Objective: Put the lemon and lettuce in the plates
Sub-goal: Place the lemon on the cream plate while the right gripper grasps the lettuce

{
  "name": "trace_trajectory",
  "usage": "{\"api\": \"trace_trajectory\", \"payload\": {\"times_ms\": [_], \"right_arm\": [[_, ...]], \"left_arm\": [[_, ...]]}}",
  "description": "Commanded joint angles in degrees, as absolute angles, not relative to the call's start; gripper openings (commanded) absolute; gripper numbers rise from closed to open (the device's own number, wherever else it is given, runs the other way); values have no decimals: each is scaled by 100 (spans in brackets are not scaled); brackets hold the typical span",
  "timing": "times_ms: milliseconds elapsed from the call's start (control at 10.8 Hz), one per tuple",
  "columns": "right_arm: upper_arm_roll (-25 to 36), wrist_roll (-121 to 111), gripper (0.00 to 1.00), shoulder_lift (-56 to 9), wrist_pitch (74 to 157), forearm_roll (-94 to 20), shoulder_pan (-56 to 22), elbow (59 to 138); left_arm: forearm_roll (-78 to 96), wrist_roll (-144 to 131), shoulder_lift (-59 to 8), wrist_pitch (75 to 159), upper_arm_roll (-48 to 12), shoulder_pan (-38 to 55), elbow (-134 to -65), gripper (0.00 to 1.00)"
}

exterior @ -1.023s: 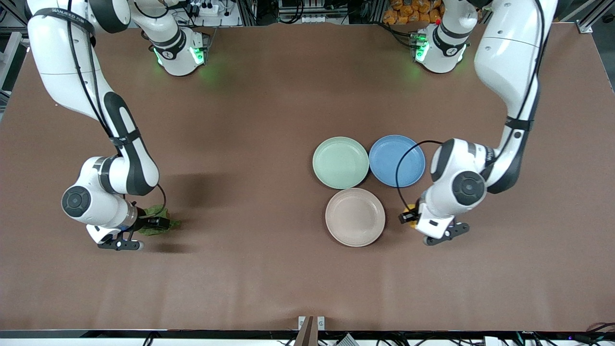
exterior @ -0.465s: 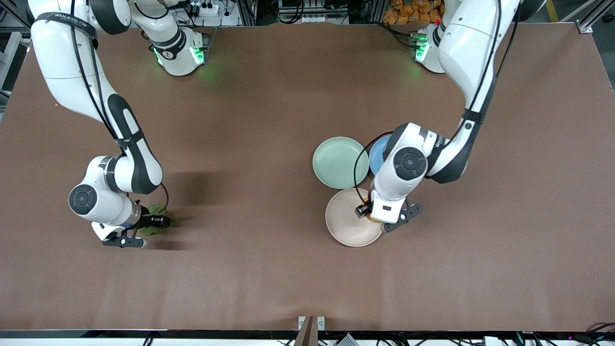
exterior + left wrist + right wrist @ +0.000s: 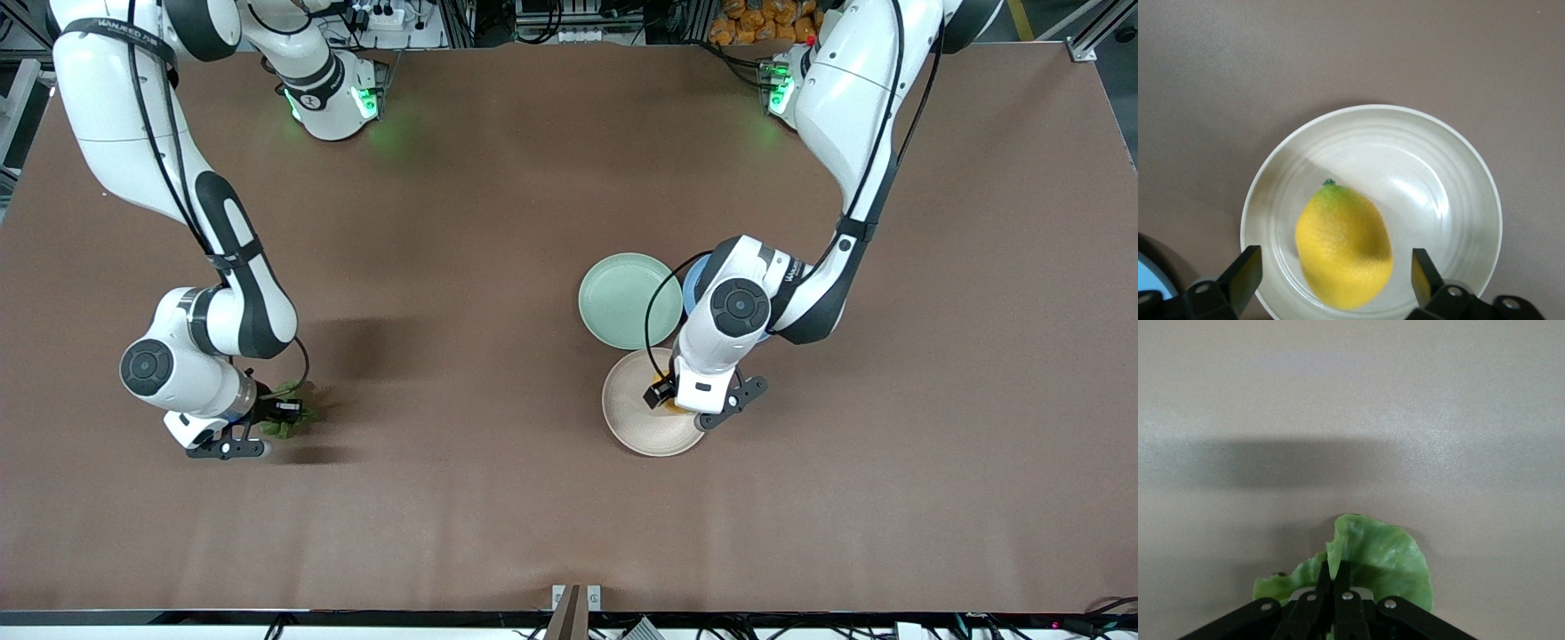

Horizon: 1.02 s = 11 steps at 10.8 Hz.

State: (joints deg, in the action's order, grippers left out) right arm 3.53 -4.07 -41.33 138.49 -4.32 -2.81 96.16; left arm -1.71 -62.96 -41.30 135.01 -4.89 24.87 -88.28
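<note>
On the brown table, the left gripper, fingers spread, has the lemon released in the beige plate; the right gripper pinches the lettuce for carrying toward the mint plate.

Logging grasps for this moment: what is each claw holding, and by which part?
Right claw is shut on the lettuce, pinching the leaf's middle. Left claw is open above the lemon in the beige plate, holding nothing.

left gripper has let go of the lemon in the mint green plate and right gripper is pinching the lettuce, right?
One thing is off: the lemon lies in the beige plate, not the mint green plate. The front view shows it. The left gripper is open around the lemon, and the right gripper does pinch the lettuce.
</note>
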Motion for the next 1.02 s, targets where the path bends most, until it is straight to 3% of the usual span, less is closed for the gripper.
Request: {"api": "trace_trajectory", "payload": {"times_ms": [0, 558, 930], "right_arm": [[325, -484, 0, -3947, 13545, -527, -316, 9423], [229, 1877, 0, -3903, 13131, -527, -1589, 8534], [246, 4178, 0, -3911, 13140, -475, -3116, 8473]], "left_arm": [[-351, -6171, -4044, 13509, -413, 2496, -8745, 100], [-580, -5379, -3745, 13360, -369, 1532, -8990, 100], [-353, -5370, -3323, 13263, -544, 802, -9640, 100]]}}
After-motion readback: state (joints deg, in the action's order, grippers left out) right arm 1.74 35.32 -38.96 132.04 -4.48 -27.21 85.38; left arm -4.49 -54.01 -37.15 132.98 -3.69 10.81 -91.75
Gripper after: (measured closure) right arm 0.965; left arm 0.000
